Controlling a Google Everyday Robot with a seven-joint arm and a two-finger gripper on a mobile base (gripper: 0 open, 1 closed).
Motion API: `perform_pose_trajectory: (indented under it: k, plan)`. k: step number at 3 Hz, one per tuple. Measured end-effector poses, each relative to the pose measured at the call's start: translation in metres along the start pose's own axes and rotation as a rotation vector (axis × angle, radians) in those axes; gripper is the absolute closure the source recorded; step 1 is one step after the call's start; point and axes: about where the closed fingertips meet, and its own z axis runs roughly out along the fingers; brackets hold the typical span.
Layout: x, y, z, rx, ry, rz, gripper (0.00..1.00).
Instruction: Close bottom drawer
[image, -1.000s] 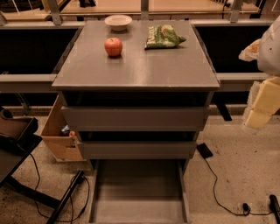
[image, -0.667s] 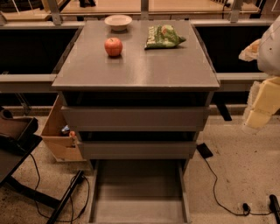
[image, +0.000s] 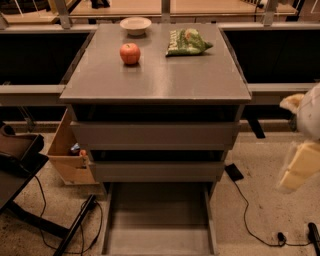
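Bottom drawer is sticking way out at the foot of the grey cabinet, and the frame's lower edge is cutting off its front panel. Going from the left: a cardboard box is hiding partly behind the cabinet, so its contents are hard to make out. Up top an apple, a bowl and a green snack bag are sitting. Far right, the gripper is hanging well apart from the drawer, blurry and half out of frame. It's open wide.
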Motion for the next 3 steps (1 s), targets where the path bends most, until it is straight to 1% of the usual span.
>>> perform_pose_trajectory:
  k: [1, 2, 3]
  plan:
    - [0.061, 0.037, 0.094, -0.027, 0.036, 0.061, 0.0]
    - [0.098, 0.062, 0.167, -0.045, 0.07, 0.078, 0.0]
    - [0.111, 0.087, 0.231, -0.049, 0.063, 0.071, 0.0]
